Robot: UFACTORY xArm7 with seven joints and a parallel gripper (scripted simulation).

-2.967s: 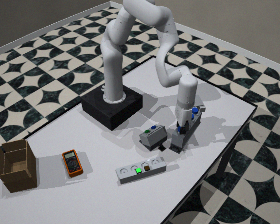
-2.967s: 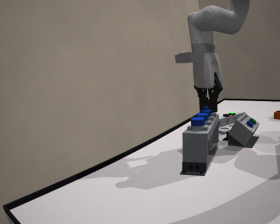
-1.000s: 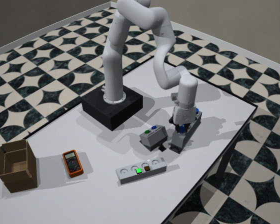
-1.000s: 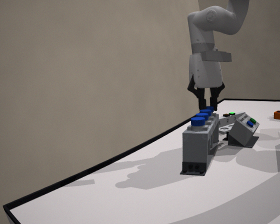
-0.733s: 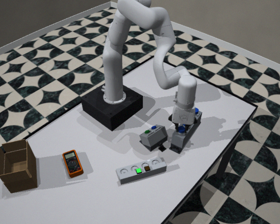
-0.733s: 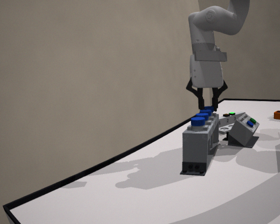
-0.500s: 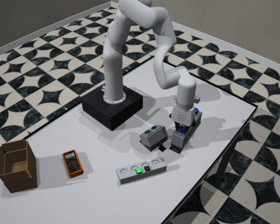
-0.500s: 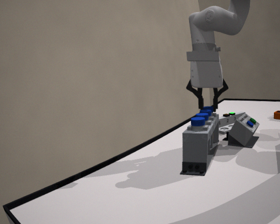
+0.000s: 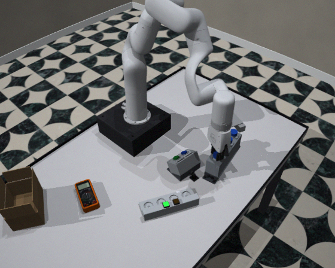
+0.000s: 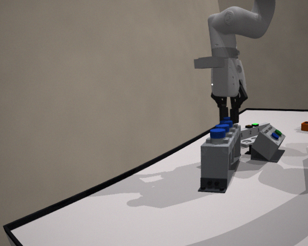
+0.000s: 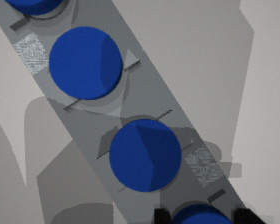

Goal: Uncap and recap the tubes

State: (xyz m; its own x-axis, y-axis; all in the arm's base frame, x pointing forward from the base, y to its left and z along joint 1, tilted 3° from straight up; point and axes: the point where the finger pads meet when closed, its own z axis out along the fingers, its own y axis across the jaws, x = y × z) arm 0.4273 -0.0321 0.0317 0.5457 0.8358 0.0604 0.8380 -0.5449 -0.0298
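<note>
The grey decapping station [image 9: 224, 158] holds four tubes, all with blue caps on. My gripper [image 9: 218, 154] stands upright over the end of the row nearest the key housing. It is shut on the cap of tube 4 [image 11: 198, 215], which sits on its tube. The other view shows the fingers [image 10: 229, 117] around the farthest cap. The wrist view shows the caps of tube 3 [image 11: 145, 155] and tube 2 [image 11: 85, 62]. The cap tray [image 9: 168, 203] has empty nests; its green lamp [image 9: 166, 204] is lit and its amber lamp [image 9: 176, 201] is dark.
The key housing [image 9: 183, 164] with the green key [image 9: 176, 157] and the blue key [image 9: 184, 152] stands just left of the station. An orange multimeter [image 9: 87, 195] and an open cardboard box [image 9: 20, 197] lie at the left. The arm's black base [image 9: 134, 127] is behind.
</note>
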